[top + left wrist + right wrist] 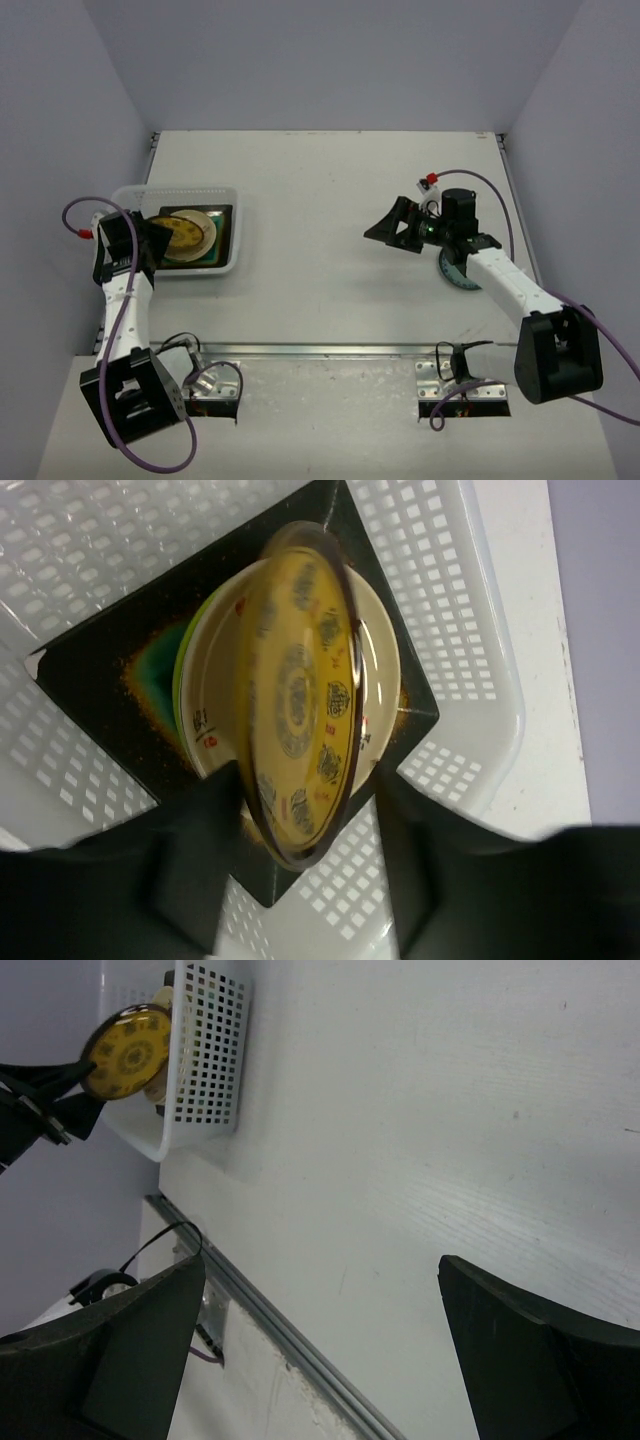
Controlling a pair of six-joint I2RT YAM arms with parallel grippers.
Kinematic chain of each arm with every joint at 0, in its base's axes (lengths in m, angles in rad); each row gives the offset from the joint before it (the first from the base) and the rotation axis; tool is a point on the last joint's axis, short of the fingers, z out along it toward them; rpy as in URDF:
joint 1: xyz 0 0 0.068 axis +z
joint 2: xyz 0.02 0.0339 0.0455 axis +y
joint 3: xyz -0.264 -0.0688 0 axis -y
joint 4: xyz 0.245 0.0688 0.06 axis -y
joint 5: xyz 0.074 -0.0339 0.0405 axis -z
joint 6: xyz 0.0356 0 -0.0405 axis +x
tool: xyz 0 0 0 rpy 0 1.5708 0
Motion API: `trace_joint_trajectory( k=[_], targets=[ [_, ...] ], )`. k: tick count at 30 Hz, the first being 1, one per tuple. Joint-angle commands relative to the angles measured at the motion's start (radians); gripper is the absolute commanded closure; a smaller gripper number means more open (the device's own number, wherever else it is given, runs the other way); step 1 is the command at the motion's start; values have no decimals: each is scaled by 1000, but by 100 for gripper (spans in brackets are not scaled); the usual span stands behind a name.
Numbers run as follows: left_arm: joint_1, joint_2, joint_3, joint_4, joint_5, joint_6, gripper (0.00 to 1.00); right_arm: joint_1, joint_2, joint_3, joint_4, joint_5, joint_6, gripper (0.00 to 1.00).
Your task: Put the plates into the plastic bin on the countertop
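**Patterned plate released over the loaded bin**

The plastic bin (470,660) sits at 9 o'clock on the counter (330,180). Inside, a teal square plate (100,680) lies flat, with a lime-green plate (180,670) and a cream plate (385,660) stacked on it. The left end effector (152,243) releases a brown-yellow patterned plate (300,695), tilted on edge above that stack. The right end effector (395,225) hangs at 3 o'clock, spread wide and empty. A blue-grey plate (455,275) lies under its arm. A metal rail (330,350) edges the white counter at 6 o'clock, and pale walls (330,60) enclose it.
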Motion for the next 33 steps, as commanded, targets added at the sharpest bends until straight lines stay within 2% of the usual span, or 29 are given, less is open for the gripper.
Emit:
trace_joint_trajectory(
  k=[1,2,5,12,13,14,16,20,22,25,29,33],
  targets=[
    [11,-60,-3,63,28,-5,17,-11,-23,0,6,9,-44,1],
    [11,-60,-1,58,42,5,10,-14,-27,0,-19,36,-48,1],
    [11,-59,0,54,101,48,0,-14,-41,12,-79,120,-93,1],
    [8,-22,4,-18,278,196,0,-14,-43,139,-367,609,-301,1],
    [8,-40,10,-32,293,206,0,-14,-37,154,-401,686,-321,1],
    [8,-43,10,-40,296,211,0,-14,-36,157,-408,700,-334,1],
    [-3,-97,14,-53,317,211,0,-14,6,188,-467,861,-363,1],
    [-60,-219,6,-12,457,187,0,8,143,272,-586,1026,-409,1],
    [-111,-272,23,-2,455,214,0,52,224,296,-609,1142,-426,1],
    [-252,-287,91,-56,344,289,0,105,334,364,-691,1265,-432,1],
    [-322,-258,98,-91,305,338,0,116,460,401,-719,1345,-396,1],
    [-368,-263,48,-69,270,357,0,115,553,407,-681,1335,-381,4]
  ],
)
